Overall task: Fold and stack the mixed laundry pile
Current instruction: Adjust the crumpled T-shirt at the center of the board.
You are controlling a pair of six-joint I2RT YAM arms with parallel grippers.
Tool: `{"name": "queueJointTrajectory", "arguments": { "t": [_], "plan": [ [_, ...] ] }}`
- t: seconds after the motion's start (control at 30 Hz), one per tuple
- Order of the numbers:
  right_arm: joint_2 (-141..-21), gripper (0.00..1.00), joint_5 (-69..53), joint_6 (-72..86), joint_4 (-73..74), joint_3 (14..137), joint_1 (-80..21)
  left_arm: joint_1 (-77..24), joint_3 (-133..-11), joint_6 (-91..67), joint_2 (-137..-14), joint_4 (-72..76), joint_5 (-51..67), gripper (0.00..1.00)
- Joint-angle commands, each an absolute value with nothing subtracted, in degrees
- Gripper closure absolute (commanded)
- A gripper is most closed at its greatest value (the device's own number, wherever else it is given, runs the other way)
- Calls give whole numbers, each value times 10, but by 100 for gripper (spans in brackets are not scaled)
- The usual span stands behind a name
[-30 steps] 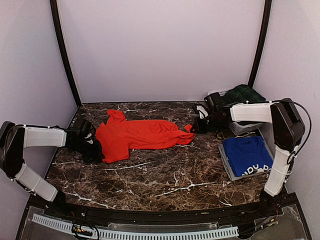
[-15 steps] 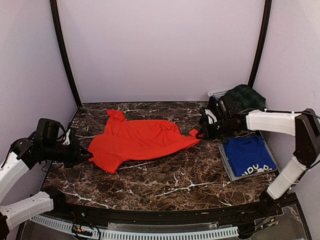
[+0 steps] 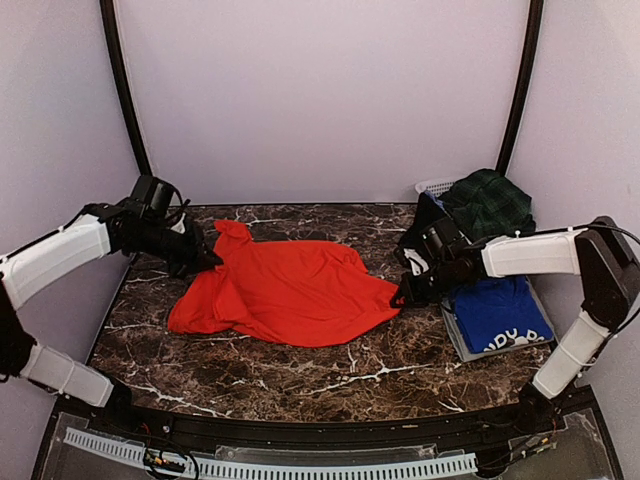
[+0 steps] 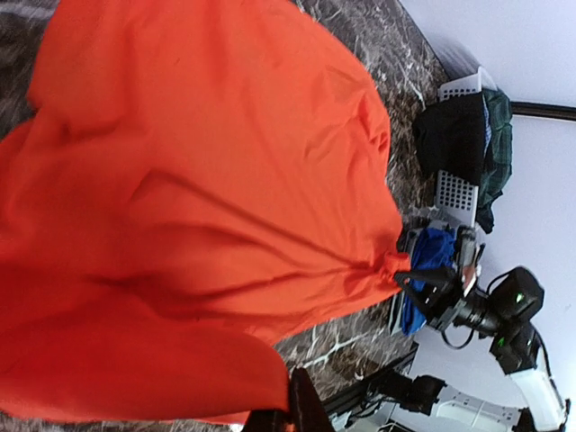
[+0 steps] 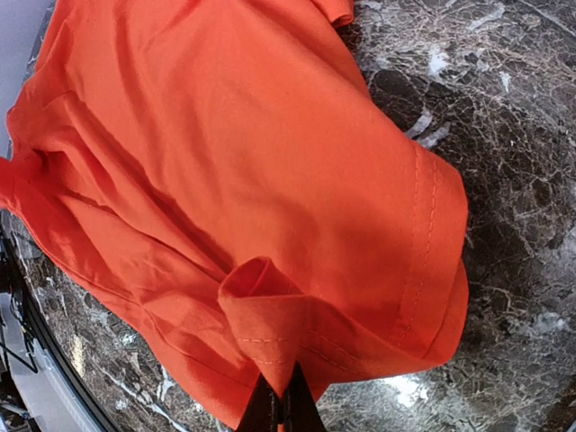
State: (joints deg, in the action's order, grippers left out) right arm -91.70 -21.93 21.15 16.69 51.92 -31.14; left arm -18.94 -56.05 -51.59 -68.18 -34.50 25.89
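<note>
RED TEE STRETCHED BTWN TWO ARMS: I've got the bright red-orange T-shirt lying across the middle of the dark brown marble-pattern table. It's spread out but wrinkled, w/ an arm on each side.

The left gripper is pressed together on the cloth at the far-left corner, by the sleeve. In the left wrist view the fabric runs right down to its fingertips. The right gripper pinches a small bunched fold at the right edge, and the right wrist view shows that fold squeezed btwn closed jaws.

At right, a royal blue white-printed T-shirt sits folded on a flat grey tray. A dark green tartan skirt is heaped on the white slotted plastic basket in the far-right corner.

My read: this is the flattening step, before any fold on the red tee. The fold itself isn't begun, so the task is prob. early-to-mid. Next I'd ease the two grips apart to take out slack w/o dragging the shirt off-centre, lower it flat, let go, then re-grip for the first fold. The bunched right hem looks likeliest to stay creased.
</note>
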Motion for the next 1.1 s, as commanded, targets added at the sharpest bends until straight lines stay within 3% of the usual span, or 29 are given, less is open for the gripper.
{"name": "queueJointTrajectory", "arguments": {
  "t": [0.0, 0.13, 0.17, 0.23, 0.3, 0.47, 0.6, 0.73, 0.9, 1.07],
  "plan": [
    [-945, 100, -202, 205, 150, 551, -310, -165, -690, -461, -876, -259, 266, 93],
    [-963, 100, -201, 201, 156, 560, -306, -129, -726, -445, -933, -243, 270, 75],
    [-963, 100, -202, 200, 158, 558, -306, -126, -716, -440, -916, -251, 259, 64],
    [-957, 87, -203, 198, 159, 549, -304, -126, -681, -433, -867, -261, 227, 47],
    [-943, 72, -203, 195, 164, 544, -298, -125, -630, -429, -811, -269, 197, 38],
    [-895, 49, -180, 167, 195, 545, -266, -122, -518, -406, -696, -302, 137, 24],
    [-898, 47, -161, 135, 217, 569, -261, -111, -496, -393, -689, -301, 121, 25],
    [-934, 46, -161, 107, 238, 601, -261, -104, -515, -386, -757, -307, 118, 30],
    [-981, 39, -207, 95, 250, 613, -263, -102, -518, -383, -800, -296, 112, 32],
    [-981, 58, -215, 112, 258, 578, -296, -102, -504, -376, -827, -292, 115, 33]
  ]
}}
